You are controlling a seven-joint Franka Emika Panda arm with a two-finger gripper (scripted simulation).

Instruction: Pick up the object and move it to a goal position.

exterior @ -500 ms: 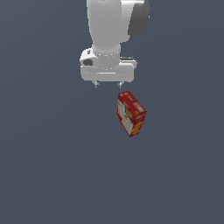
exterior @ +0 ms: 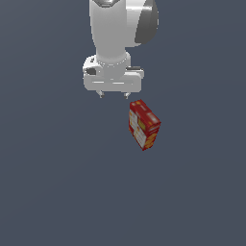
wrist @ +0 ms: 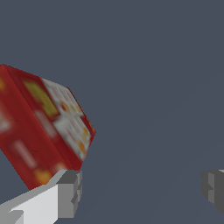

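Exterior view, arm: glossy white Panda arm (exterior: 113, 33) came down from the top of the frame, rounded shells with a dark grey cap on the exterior view's right.
Exterior view, gripper: boxy white gripper (exterior: 114, 95) hung below the wrist, with two stubby grey fingertips (exterior: 101, 94) poking down.
Exterior view, jaws: spread wide, nothing between them.
Exterior view, object: little red cardboard box (exterior: 143, 124) sat just below the gripper and off to the exterior view's right, clear of the fingertips. It looked tilted, one corner pointing down. Flat faces, sharp edges, a white label panel and orange-yellow blobs on the side facing us.
Exterior view, surface: plain matte slate-grey surface (exterior: 57, 182), no texture at all.
Wrist view, object: the red box (wrist: 43, 131) filled one side, pretty blurry up close. White panels and yellow-orange cracker prints were on the lighter face, darker red on the long side.
Wrist view, fingers: two blocky grey pads (wrist: 70, 192) on white fingers, well apart. The box was beside one pad, outside the gap. Couldn't tell if it touched.
Wrist view, surface: same flat grey surface (wrist: 153, 65).
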